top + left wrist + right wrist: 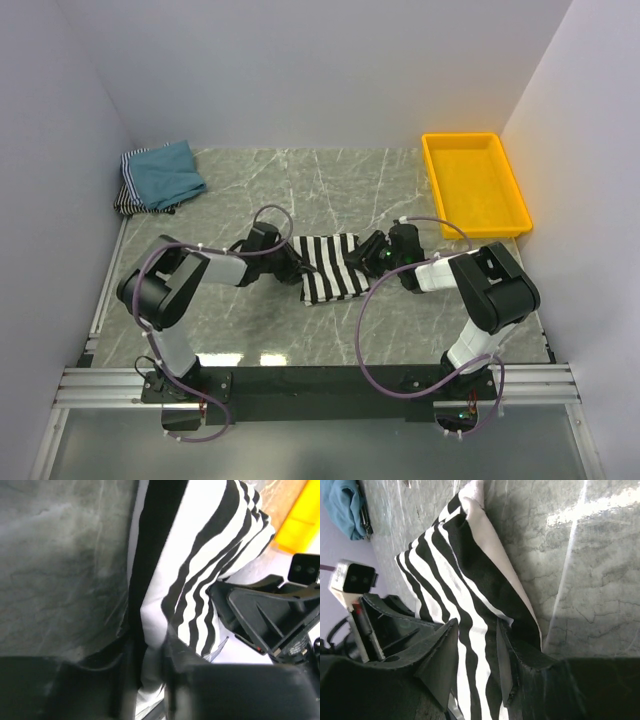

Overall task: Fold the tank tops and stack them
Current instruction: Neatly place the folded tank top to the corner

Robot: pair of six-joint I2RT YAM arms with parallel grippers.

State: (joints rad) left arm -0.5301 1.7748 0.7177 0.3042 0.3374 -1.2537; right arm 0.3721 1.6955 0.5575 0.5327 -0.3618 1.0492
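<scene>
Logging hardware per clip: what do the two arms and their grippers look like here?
Both arms match: the left arm and right arm have black joint housings with white link sections, on black bases bolted to a silver rail. A purple cable loops loosely along each. The left gripper and right gripper are black, with angular ribbed fingers in the wrist views.

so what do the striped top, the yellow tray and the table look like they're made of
Striped top: soft matte cloth; it folds and creases.
Yellow tray: probably plastic; smooth, rigid rim, uniform colour.
Table: grey marble-look surface, veined and slightly glossy; possibly a printed laminate.
</scene>
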